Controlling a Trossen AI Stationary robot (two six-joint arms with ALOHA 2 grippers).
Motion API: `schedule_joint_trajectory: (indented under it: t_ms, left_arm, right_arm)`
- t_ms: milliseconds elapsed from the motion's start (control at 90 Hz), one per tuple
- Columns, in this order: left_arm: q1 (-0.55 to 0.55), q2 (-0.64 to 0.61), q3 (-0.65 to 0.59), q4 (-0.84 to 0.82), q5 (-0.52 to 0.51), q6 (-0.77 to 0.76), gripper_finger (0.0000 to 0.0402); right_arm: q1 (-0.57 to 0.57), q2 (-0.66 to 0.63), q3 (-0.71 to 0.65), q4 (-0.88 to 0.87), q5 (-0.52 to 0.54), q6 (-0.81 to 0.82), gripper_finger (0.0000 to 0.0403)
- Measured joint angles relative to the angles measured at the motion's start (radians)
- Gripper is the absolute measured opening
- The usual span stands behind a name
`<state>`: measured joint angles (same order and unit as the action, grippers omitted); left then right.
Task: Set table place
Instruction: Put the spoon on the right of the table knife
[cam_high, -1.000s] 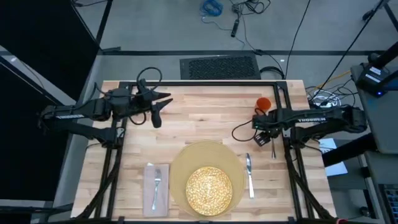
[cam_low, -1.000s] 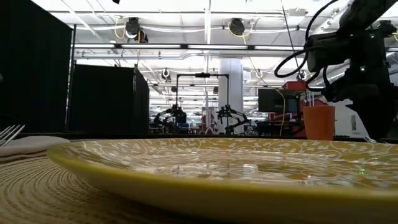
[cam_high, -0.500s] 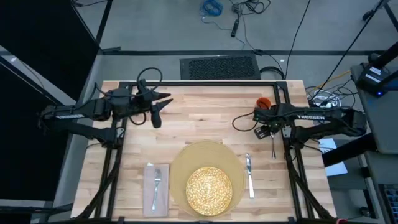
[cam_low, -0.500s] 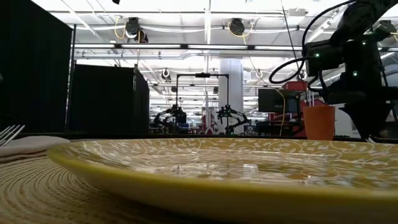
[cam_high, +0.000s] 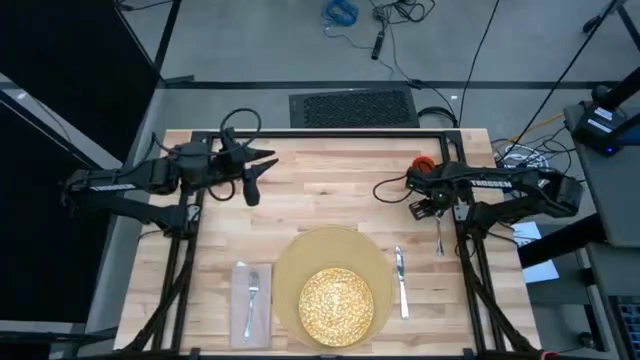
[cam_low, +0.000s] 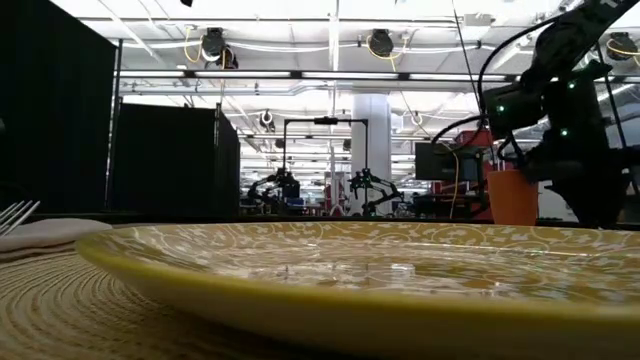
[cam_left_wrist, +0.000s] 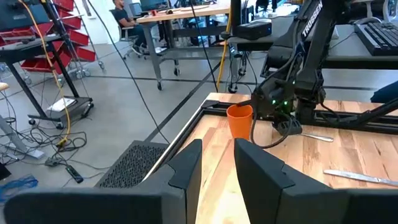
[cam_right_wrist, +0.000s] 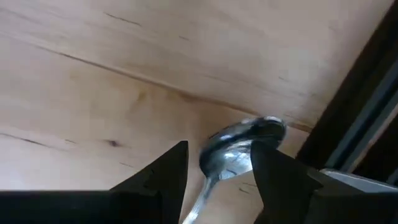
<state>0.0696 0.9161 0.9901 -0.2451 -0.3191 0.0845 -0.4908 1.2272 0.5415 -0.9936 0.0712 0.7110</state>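
A: From above, what lies on the table (cam_high: 330, 195)?

B: The tan placemat (cam_high: 288, 262) sits at the near edge with the yellow plate (cam_high: 336, 303) on it. The napkin (cam_high: 251, 300) lies to its left with the fork (cam_high: 253, 293) on top, and the knife (cam_high: 401, 281) lies to its right. The orange cup (cam_high: 424, 165) stands by the far right corner. The right gripper (cam_high: 437, 213) is low near the right frame rail, with the spoon (cam_high: 438, 236) reaching out from it toward the near edge. The left gripper (cam_high: 262, 162) waits over the far left part of the table.

A: And the level view?

B: The plate (cam_low: 330, 275) fills the foreground (the placemat weave (cam_low: 60, 320) shows beneath). The cup (cam_low: 513, 196) stands behind on the right, partly hidden by the dark right arm.

A: The left wrist camera?

B: Its own fingers (cam_left_wrist: 185, 171) stand apart with nothing between them. Beyond are the cup (cam_left_wrist: 240, 121), the right arm, the spoon (cam_left_wrist: 314, 136) and the knife (cam_left_wrist: 356, 178).

A: The right wrist?

B: The fingers (cam_right_wrist: 163, 171) are spread. The spoon bowl (cam_right_wrist: 239, 144) lies between them on the wood; whether they grip the handle I cannot tell.
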Motion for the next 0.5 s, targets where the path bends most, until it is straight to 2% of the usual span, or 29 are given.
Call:
schedule_joint_trajectory:
  t_ms: [233,500]
  left_arm:
    - [0.0,0.0,0.0,-0.01,0.0,0.0,0.0081]
    - [0.0,0.0,0.0,-0.019,0.0,0.0,0.0081]
  right_arm:
    - [0.0,0.042,0.0,0.048,-0.022,-0.028,0.0148]
    - [0.001,0.051,0.0,0.048,-0.02,-0.027,0.0076]
